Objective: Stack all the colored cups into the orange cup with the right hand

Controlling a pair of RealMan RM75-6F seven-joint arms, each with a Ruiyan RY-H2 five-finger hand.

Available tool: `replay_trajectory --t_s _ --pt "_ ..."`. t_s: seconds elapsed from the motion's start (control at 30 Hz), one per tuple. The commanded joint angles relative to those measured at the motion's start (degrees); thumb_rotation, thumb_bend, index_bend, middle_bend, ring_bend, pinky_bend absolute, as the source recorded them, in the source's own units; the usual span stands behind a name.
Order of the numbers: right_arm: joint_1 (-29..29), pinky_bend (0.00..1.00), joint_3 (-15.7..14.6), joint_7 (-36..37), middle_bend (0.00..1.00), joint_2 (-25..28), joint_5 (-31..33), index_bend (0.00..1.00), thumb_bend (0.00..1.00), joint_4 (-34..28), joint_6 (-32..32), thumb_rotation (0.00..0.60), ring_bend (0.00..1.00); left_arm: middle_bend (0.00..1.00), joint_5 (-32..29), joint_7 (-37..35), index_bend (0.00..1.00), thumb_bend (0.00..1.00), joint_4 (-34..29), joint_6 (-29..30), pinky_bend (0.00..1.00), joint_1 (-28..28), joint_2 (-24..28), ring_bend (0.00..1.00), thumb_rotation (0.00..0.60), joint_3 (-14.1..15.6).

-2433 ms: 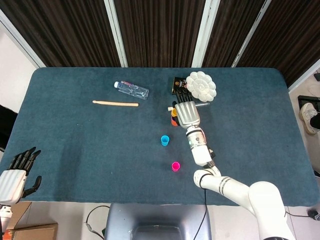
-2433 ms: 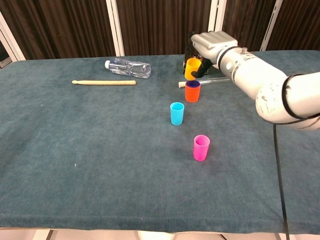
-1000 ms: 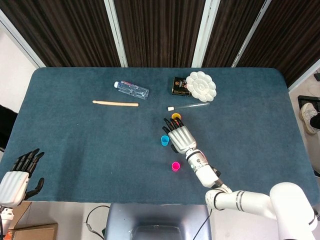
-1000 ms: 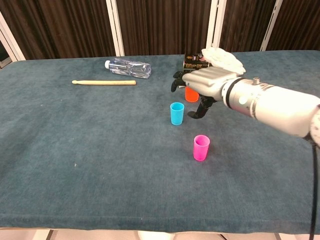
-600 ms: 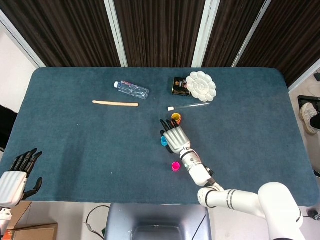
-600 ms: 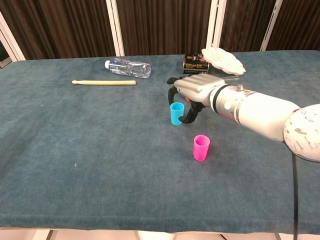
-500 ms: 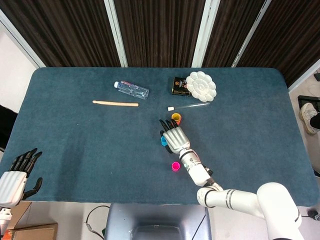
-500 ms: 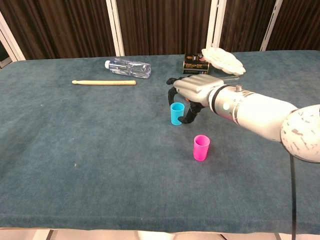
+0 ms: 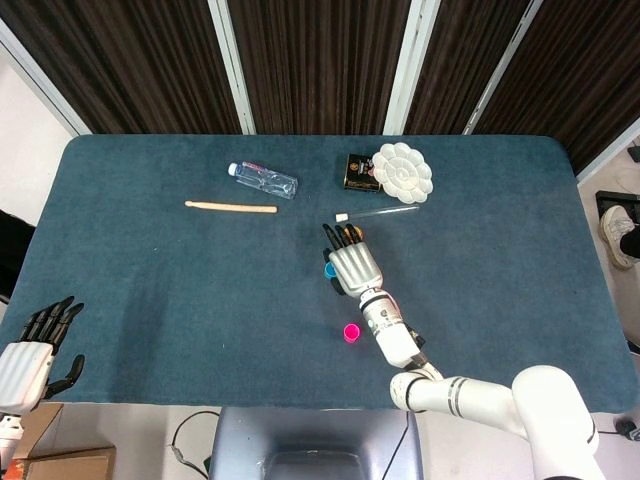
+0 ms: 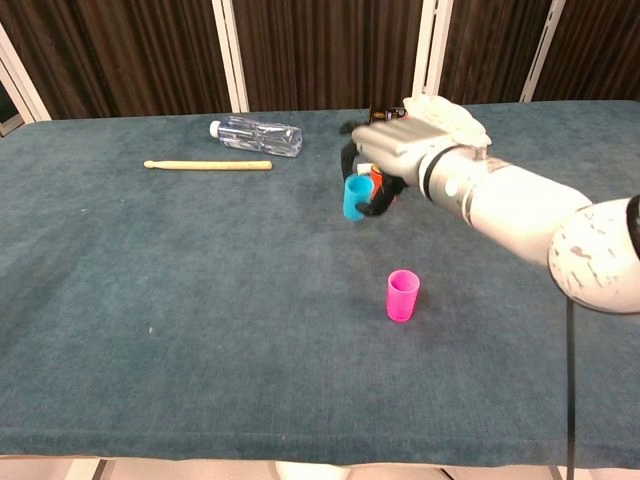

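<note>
My right hand (image 10: 392,160) grips the blue cup (image 10: 355,197) and holds it in the air above the table. Just behind the hand stands the orange cup (image 10: 376,178), with other cups nested in it, mostly hidden by the fingers. In the head view the right hand (image 9: 353,266) covers that stack, and only an edge of the blue cup (image 9: 330,270) shows at its left. The pink cup (image 10: 403,295) stands upright alone, nearer the front edge (image 9: 351,333). My left hand (image 9: 35,350) hangs off the table's front left corner, fingers apart and holding nothing.
A water bottle (image 10: 255,135) and a wooden stick (image 10: 208,165) lie at the back left. A white palette (image 9: 403,172), a black box (image 9: 357,170) and a thin clear tube (image 9: 375,212) sit just behind the orange cup.
The right hand closed around the blue cup and lifted it off the table, carrying it back toward the orange cup. The pink cup and left hand stayed put.
</note>
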Motion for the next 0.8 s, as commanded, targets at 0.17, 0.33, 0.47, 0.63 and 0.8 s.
replay_trajectory --t_s 0.17,0.33,0.47,0.63,0.8 --pt "2.3 0.00 6.8 4.6 0.05 -2.1 -1.1 0.62 0.50 8.5 4.0 0.600 0.00 0.00 -0.2 0.2 0.00 0.46 0.1 -0.2 0.11 -0.1 -0.1 0.00 0.600 -0.1" --pt "3.6 0.00 8.0 5.3 0.06 -3.4 0.4 0.62 0.50 13.0 1.6 0.600 0.00 0.00 -0.4 0.6 0.00 0.46 0.0 -0.6 0.11 -0.2 -0.2 0.00 0.600 -0.1" --pt "3.9 0.00 7.6 5.5 0.06 -4.6 0.3 0.62 0.50 15.9 0.5 0.600 0.00 0.00 -0.8 0.7 0.00 0.46 0.0 -0.8 0.11 -0.3 -0.3 0.00 0.600 -0.3" --pt "4.1 0.00 7.2 5.2 0.06 -5.8 0.6 0.62 0.50 18.5 -0.7 0.600 0.00 0.00 -1.0 0.9 0.00 0.46 -0.1 -1.1 0.11 -0.3 -0.2 0.00 0.600 -0.2" --pt "4.1 0.00 7.1 4.5 0.06 -6.7 1.1 0.61 0.50 19.9 -1.6 0.600 0.00 0.00 -1.2 0.8 0.00 0.46 -0.2 -1.1 0.11 -0.3 -0.1 0.00 0.600 -0.3"
